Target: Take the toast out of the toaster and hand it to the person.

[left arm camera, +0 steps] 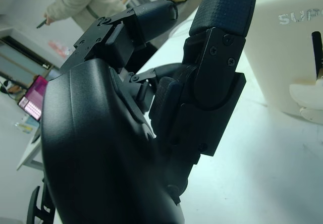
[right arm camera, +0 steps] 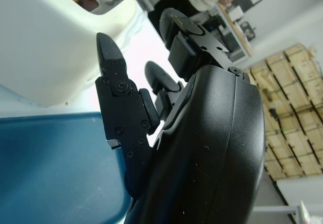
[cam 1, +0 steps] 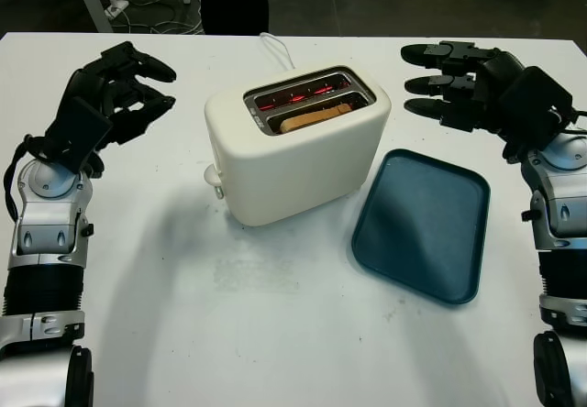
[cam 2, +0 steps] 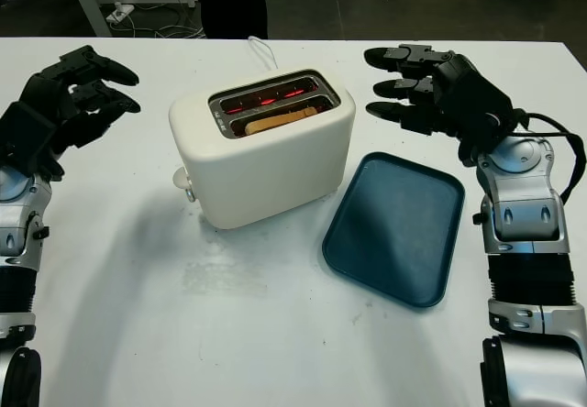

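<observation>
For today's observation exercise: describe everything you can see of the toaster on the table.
The toaster is a cream, smooth, plastic-looking two-slot box standing upright mid-table. Its heating elements glow red. One slice of toast sits low in the near slot. A lever knob juts from its left end, and a white cord leaves its back. The teal tray lies beside it.

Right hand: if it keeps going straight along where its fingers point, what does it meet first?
Probably the cream plastic toaster. The black right hand, open beyond the teal tray, points its fingers toward the toaster's upper right end. Its height is hard to judge; it might pass just over the slots.
</observation>
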You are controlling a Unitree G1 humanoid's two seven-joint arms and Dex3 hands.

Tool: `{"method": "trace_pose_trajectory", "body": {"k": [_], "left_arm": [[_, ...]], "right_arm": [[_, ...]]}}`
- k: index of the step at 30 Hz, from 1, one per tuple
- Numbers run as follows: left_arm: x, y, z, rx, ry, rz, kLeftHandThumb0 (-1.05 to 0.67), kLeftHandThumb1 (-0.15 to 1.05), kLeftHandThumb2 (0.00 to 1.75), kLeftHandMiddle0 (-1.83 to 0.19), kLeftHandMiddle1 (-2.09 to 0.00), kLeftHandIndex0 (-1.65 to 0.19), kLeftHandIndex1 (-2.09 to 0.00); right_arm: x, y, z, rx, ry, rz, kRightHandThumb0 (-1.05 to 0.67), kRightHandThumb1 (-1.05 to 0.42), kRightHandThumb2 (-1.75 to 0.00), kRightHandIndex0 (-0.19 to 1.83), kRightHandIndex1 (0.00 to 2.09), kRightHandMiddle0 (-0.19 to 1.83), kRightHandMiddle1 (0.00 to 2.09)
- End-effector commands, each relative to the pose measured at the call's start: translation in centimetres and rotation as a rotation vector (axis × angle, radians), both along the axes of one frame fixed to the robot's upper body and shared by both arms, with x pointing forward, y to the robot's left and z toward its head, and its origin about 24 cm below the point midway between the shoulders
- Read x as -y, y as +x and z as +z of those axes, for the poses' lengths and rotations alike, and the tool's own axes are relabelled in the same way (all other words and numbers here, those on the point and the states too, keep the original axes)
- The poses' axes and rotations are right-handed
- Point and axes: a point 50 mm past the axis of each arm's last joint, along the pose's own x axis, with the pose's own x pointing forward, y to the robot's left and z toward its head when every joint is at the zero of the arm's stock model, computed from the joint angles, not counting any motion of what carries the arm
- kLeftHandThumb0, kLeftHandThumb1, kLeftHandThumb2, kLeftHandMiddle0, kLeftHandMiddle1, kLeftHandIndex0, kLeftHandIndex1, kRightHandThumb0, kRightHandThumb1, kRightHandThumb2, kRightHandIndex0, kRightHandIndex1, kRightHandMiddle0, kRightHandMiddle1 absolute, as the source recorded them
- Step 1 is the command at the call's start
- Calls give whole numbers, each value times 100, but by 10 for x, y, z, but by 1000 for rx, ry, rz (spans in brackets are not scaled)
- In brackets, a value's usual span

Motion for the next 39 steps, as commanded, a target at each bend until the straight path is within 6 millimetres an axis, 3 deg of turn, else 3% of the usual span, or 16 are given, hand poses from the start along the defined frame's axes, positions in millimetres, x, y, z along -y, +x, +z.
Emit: {"method": "trace_pose_trajectory", "body": {"k": [1, 39], "left_arm": [[-1, 0, -1, -2, -7, -1, -105, 92, 12, -49, -129, -47, -120], [0, -1, 1, -4, -8, 7, -105, 92, 11, -51, -128, -49, -119]], "right_arm": [[-3, 0, 4, 5, -7, 3, -28, -88, 0, 49, 37, 58, 1], [-3, 1, 4, 11, 5, 13, -24, -89, 0, 52, 38, 60, 1]]}}
